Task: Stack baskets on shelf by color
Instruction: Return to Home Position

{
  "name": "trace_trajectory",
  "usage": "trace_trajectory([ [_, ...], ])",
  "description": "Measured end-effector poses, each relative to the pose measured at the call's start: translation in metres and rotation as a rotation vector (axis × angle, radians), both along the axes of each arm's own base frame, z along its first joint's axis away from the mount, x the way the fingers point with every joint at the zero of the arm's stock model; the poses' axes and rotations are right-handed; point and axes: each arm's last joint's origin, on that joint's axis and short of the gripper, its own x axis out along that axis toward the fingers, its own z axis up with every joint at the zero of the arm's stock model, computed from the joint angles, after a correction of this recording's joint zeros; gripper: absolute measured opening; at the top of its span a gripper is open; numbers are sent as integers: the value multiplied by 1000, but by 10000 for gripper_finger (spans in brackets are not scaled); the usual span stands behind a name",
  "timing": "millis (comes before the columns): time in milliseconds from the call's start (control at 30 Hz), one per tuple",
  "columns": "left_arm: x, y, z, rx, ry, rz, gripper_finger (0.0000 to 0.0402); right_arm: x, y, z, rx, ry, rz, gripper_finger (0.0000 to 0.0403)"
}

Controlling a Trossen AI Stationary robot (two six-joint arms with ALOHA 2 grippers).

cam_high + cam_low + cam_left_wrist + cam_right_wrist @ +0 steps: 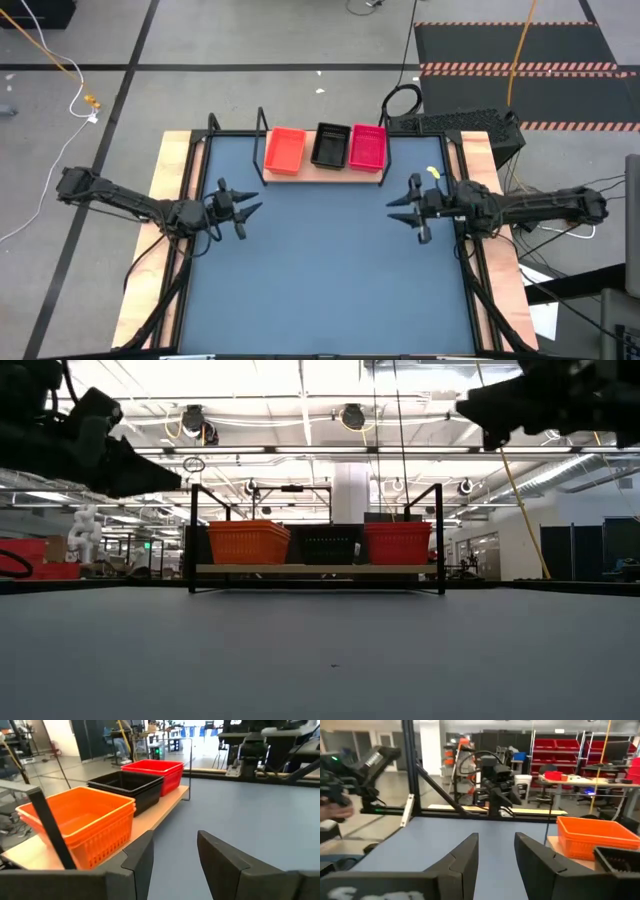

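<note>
Left jaws and right jaws hang open over the blue tabletop, baskets on the shelf, bright room behind.

Three basket stacks, one shelf

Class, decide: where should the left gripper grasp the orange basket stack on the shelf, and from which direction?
Probably the front rim facing the tabletop, from above, one finger inside. The orange basket stack sits upright and open-topped on the shelf; black baskets crowd one side, a frame post the other.
</note>
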Motion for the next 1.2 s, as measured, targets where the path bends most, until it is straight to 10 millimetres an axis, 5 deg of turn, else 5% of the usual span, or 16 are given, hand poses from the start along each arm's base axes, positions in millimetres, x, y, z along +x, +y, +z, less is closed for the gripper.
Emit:
trace_trajectory([
  [267, 0, 10, -1, 8, 26, 7, 152, -23, 0, -24, 53, -114, -2, 121],
  [567, 0, 22, 4, -32, -41, 3, 152, -30, 1, -20, 63, -181, 7, 121],
  [1200, -24, 22, 2, -37, 92, -13, 152, -34, 3, -28, 52, -105, 51, 121],
])
